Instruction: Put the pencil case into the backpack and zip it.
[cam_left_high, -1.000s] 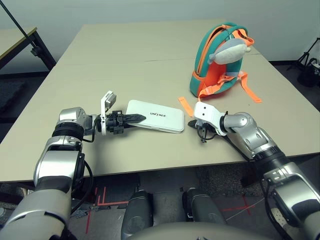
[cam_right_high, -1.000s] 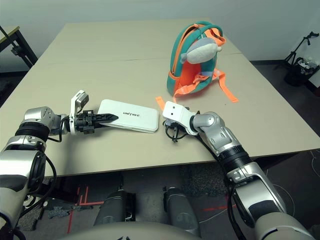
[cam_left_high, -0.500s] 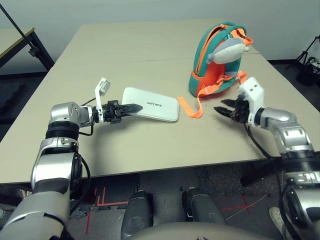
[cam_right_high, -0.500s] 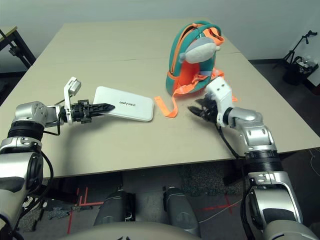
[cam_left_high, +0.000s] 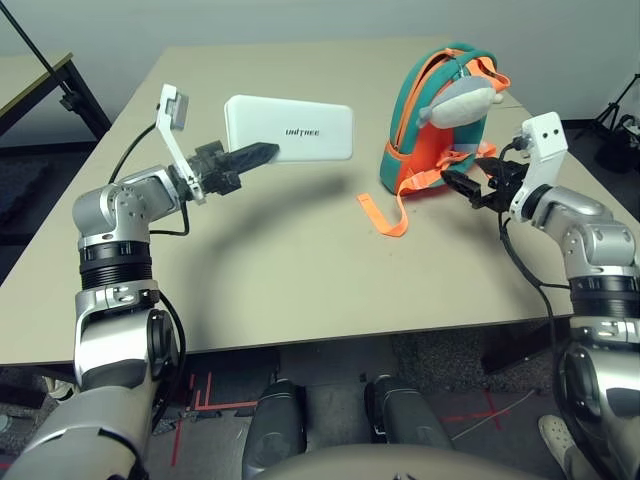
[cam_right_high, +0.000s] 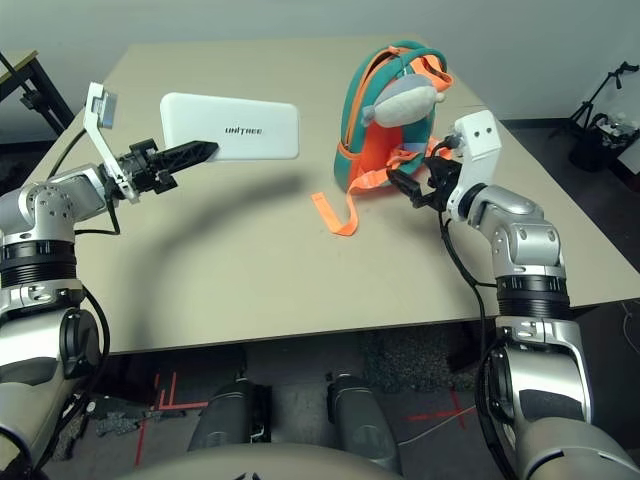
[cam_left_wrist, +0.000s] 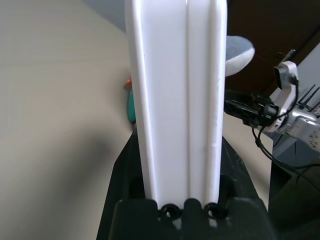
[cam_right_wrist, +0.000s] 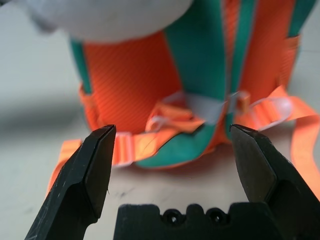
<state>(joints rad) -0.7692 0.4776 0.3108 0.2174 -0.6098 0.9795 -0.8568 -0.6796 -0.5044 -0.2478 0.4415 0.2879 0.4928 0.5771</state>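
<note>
Left end effector (cam_left_high: 262, 153) grips the pencil case (cam_left_high: 290, 128) aloft — right end effector (cam_right_high: 408, 187) gapes beside the backpack (cam_left_high: 436, 125).

Both head views look forward and down over the bench (cam_left_high: 300, 270) and share the whole scene around the backpack (cam_left_high: 440, 120). The left wrist camera sits very close behind the pencil case (cam_left_wrist: 175, 100), facing along its edge toward the backpack. The right wrist camera looks between its spread jaws, close to the backpack's lower front.
</note>
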